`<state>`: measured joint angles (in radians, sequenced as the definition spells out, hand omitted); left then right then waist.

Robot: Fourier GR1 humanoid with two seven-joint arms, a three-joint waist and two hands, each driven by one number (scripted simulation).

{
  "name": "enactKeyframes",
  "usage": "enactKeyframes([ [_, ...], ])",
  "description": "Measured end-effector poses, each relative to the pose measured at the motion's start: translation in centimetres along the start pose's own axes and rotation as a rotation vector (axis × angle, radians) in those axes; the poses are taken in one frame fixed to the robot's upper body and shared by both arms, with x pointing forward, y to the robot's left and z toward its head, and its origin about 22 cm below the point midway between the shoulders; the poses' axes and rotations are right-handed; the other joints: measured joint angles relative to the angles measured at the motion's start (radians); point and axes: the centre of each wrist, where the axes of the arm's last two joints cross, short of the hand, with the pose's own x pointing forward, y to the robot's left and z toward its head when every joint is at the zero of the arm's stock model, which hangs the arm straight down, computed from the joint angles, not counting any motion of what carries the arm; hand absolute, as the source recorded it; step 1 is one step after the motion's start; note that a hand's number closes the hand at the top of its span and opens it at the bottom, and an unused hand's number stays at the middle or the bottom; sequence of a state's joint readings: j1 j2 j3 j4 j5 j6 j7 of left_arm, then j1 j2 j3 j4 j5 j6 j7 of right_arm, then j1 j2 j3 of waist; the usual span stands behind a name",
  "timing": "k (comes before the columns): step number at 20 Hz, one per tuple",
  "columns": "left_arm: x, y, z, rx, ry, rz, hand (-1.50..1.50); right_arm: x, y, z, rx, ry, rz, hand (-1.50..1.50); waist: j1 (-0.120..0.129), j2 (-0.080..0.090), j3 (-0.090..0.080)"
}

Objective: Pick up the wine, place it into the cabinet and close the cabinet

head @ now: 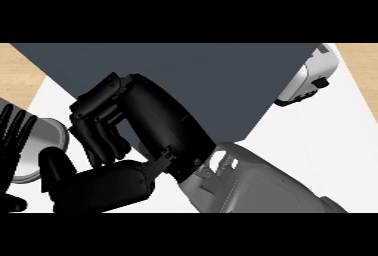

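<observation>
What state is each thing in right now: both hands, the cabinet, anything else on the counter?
Right hand: raised against the cabinet's dark panel, fingers curled, nothing seen in it.
Left hand: open at the left edge, fingers straight, resting.
Cabinet: only one dark flat panel shows; open or closed cannot be told.
Wine: not visible.
White appliance: standing at the upper right.

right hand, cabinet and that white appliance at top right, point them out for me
right hand [122,125]: head view, on the back of the hand.
cabinet [221,75]: head view, on its dark grey panel.
white appliance [310,75]: head view, on its white body.
</observation>
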<state>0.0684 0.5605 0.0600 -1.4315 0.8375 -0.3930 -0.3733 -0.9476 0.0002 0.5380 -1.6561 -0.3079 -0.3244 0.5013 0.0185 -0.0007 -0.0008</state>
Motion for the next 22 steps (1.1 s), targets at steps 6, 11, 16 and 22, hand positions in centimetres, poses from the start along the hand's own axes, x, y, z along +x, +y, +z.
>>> enactKeyframes([
  [6, 0.3, 0.0, 0.1, 0.007, 0.001, -0.011, -1.5, -2.0, -2.8, -1.3, -0.065, 0.033, -0.054, 1.5, -0.005, 0.0, 0.0],
  [11, 0.3, 0.0, 0.0, 0.006, 0.006, 0.005, -1.5, -4.1, -5.0, -2.4, -0.088, 0.035, -0.041, 1.5, -0.006, -0.007, -0.003],
  [16, 0.1, -0.1, 0.0, 0.001, 0.003, 0.006, -1.5, -5.3, -6.4, -2.8, -0.042, 0.007, -0.017, 1.5, 0.0, -0.023, -0.005],
  [22, 0.4, -0.1, -0.4, -0.015, 0.008, 0.008, -1.5, -6.2, -7.4, -2.8, -0.002, -0.026, 0.019, 1.5, 0.005, -0.034, -0.012],
])
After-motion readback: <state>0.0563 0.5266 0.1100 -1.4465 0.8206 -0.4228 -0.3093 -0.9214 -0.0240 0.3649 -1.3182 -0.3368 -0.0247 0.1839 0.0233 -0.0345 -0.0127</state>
